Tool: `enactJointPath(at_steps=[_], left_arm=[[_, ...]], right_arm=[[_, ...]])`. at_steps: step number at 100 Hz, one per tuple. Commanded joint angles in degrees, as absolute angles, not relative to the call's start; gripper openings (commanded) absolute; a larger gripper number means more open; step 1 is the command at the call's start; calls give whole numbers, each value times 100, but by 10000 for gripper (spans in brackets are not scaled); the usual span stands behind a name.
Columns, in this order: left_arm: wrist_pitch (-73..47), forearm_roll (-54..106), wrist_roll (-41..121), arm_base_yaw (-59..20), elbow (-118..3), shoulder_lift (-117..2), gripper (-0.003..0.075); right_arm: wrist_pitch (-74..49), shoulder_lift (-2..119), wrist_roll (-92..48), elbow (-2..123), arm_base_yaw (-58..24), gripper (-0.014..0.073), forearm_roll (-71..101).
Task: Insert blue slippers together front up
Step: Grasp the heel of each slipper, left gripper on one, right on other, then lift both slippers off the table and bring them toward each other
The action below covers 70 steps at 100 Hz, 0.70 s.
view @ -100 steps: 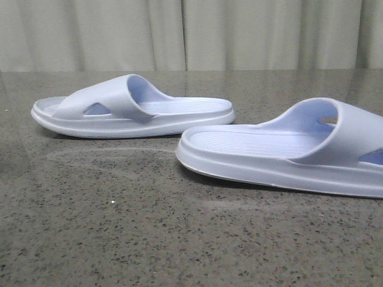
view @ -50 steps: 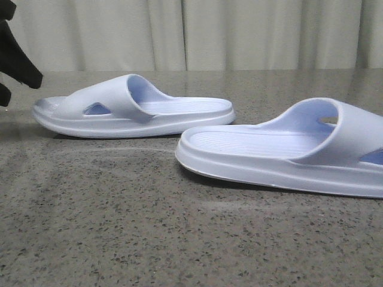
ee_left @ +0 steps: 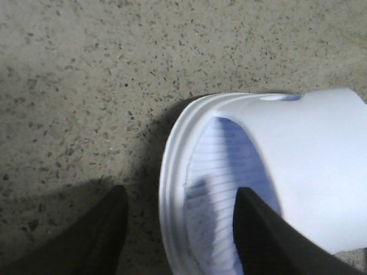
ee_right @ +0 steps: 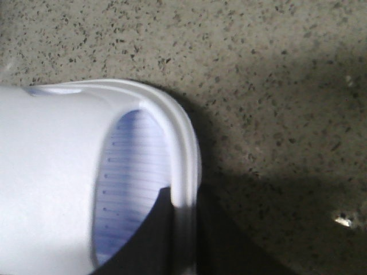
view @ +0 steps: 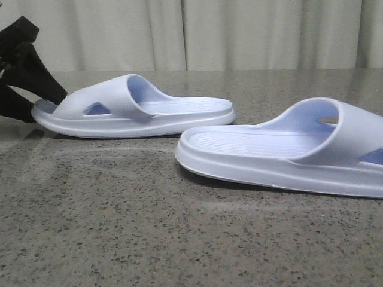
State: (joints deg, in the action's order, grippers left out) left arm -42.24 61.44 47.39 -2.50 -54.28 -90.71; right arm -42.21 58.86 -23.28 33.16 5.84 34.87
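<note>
Two pale blue slippers lie on the speckled stone table. The left slipper (view: 131, 110) lies further back with its toe to the left. The right slipper (view: 281, 149) lies nearer and runs off the right edge. My left gripper (view: 45, 106) is at the left slipper's toe. In the left wrist view it (ee_left: 179, 192) is open, one finger over the ribbed footbed of the slipper (ee_left: 321, 160) and one outside its rim. My right gripper (ee_right: 184, 197) does not show in the front view. In the right wrist view it is closed on the toe rim of the right slipper (ee_right: 51, 172).
The dark speckled table (view: 179, 239) stretches in front of both slippers. A pale curtain (view: 239, 36) hangs behind the table's far edge. Nothing else stands on the table.
My left gripper has come into the front view from the left and moved down and right to the left slipper's toe. Both slippers lie where they were.
</note>
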Motion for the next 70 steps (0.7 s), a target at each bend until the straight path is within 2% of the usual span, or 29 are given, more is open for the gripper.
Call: enactJointPath(at_steps=[1, 7, 14, 19, 31, 70], left_arm=[[-4330, 6516, 4833, -281, -5598, -9004, 359], [-4351, 6563, 4833, -281, -5598, -9059, 347], [-4381, 6652, 4943, -281, -5598, -9084, 297], [-4379, 6708, 4953, -281, -5598, -9099, 232], [-4573, 6853, 5060, -281, -5598, -9098, 16], [-4603, 6815, 5130, -148, -5598, -8597, 15]], right_arm=[[-4059, 5884, -2452, 3439, 609, -101, 3483], [-4059, 5884, -2452, 3439, 609, -101, 3483], [-4059, 5884, -2452, 3439, 609, -101, 3483], [-4048, 5884, -2452, 3439, 609, -101, 3483], [-4048, 5884, -2452, 3439, 609, -101, 3483], [-3710, 5611, -2452, 3910, 609, -101, 3663]])
